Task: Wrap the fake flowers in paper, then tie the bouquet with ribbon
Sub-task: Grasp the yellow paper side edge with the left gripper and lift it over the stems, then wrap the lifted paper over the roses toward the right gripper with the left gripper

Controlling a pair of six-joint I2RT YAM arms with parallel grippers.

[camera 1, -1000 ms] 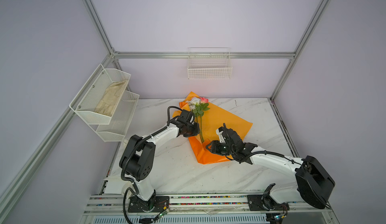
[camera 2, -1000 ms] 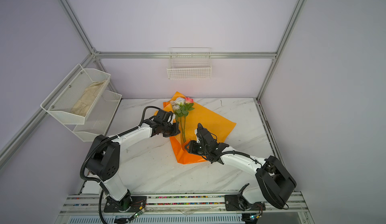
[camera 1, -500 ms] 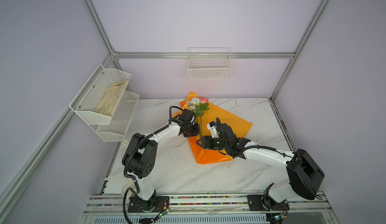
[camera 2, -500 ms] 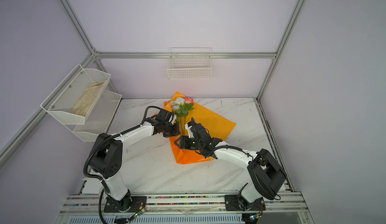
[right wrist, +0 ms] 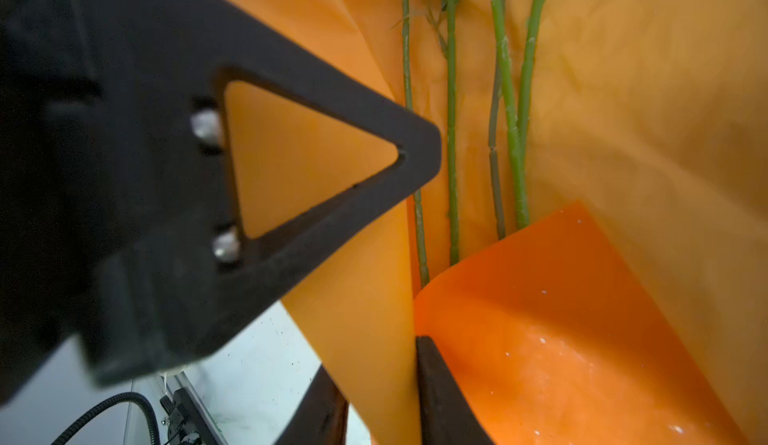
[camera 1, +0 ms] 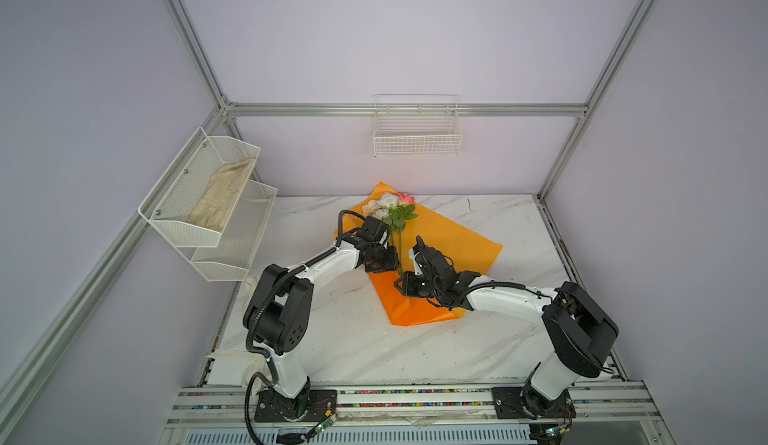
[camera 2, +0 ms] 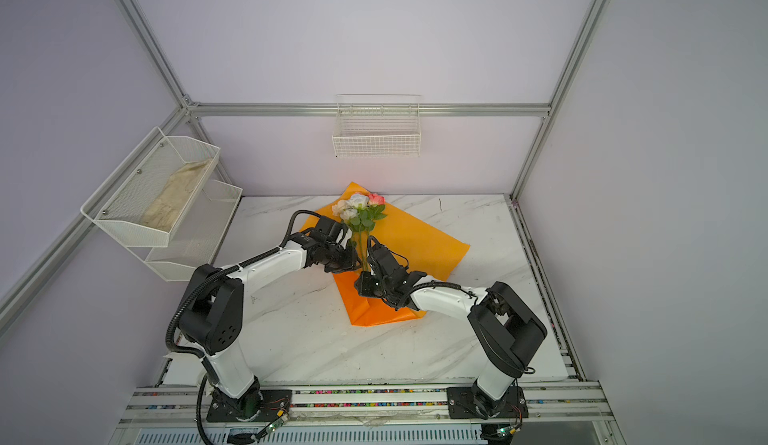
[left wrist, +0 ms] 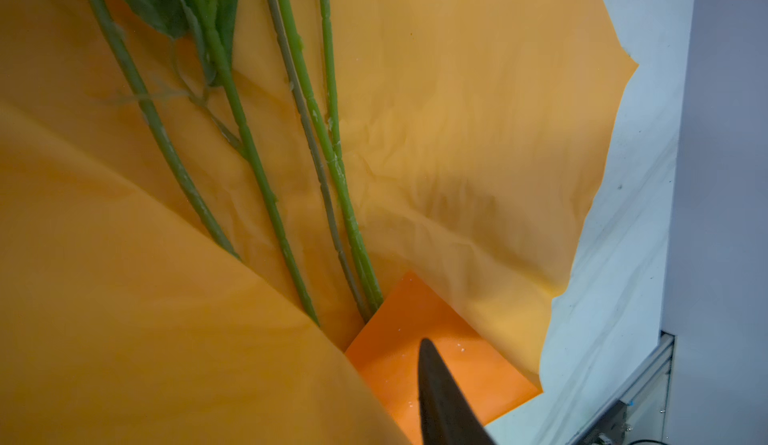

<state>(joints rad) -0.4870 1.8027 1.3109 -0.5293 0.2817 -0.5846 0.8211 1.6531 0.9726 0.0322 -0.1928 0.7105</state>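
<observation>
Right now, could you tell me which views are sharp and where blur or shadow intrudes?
In both top views, light is even, with a warm tint on the wall behind the bouquet; in the left wrist view, the stems are crisp; in the right wrist view, the left claw's finger looms blurred.

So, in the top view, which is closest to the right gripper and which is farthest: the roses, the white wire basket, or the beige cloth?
1. the roses, just behind the right gripper, over the orange paper.
2. the white wire basket, up on the back wall.
3. the beige cloth, in the mesh shelf on the left wall.
</observation>
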